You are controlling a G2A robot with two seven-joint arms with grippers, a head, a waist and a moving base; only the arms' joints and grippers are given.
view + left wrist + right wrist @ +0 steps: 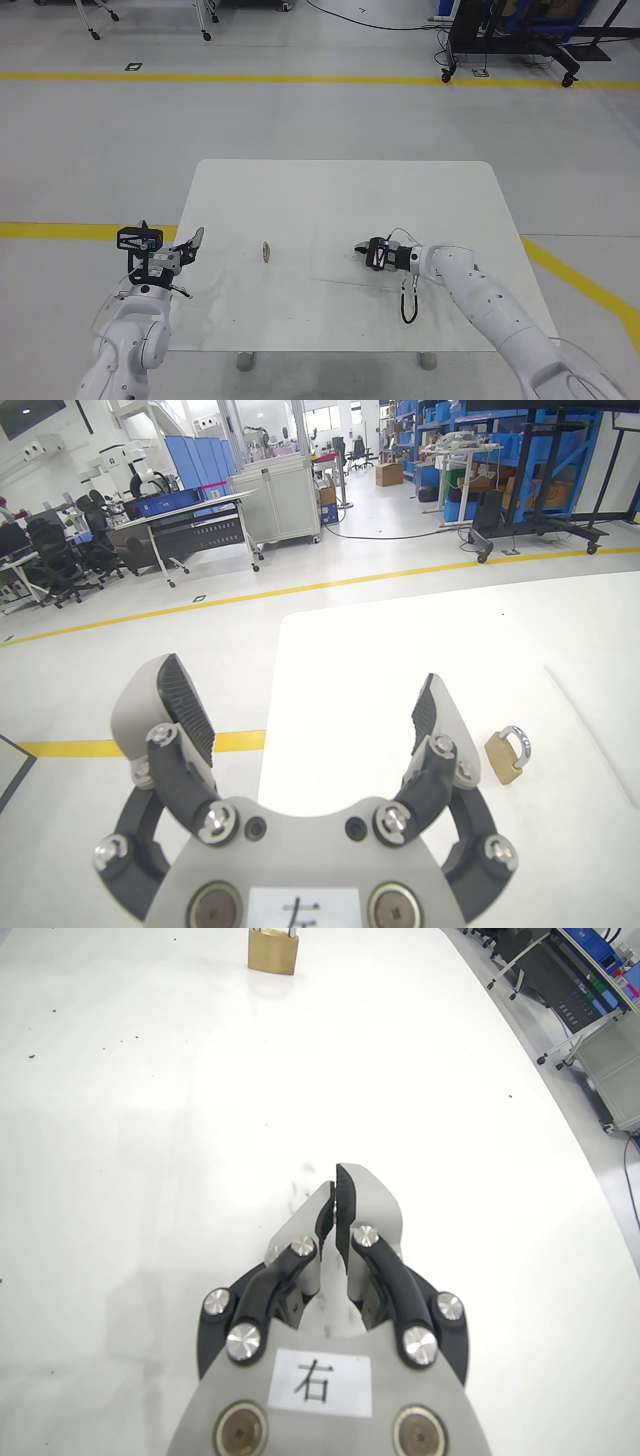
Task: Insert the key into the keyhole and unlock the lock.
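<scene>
On the left side of a white table [330, 200] sits a small brass padlock [266, 251] with a silver shackle, a little nearer the robot's edge than the far one. It lies between the two arms and touches neither. Its brass body and curved shackle show in the left wrist view [506, 756]; it stands upright, shackle up.

To the padlock's left, the left gripper [192, 243] hovers at the table's left edge. Its two fingers are spread wide apart with nothing between them, and their ribbed black pads [186, 705] face each other across the gap. In this arm's wrist view the gripper [300, 680] points across the tabletop [400, 640], with the padlock near it, off to one side.

To the padlock's right, and farther from it than the left gripper, the right gripper [358, 247] sits low over the table and points towards the padlock. In its own wrist view [336, 1178] the fingers are pressed together, the black pads [345, 1213] meeting near their tips – whether anything thin is pinched between them cannot be told. Well ahead of those tips stands the padlock [272, 950], with bare tabletop [150, 1128] marked by a few dark specks between.

Beyond the table lies a pale workshop floor crossed by yellow lines [300, 78].
</scene>
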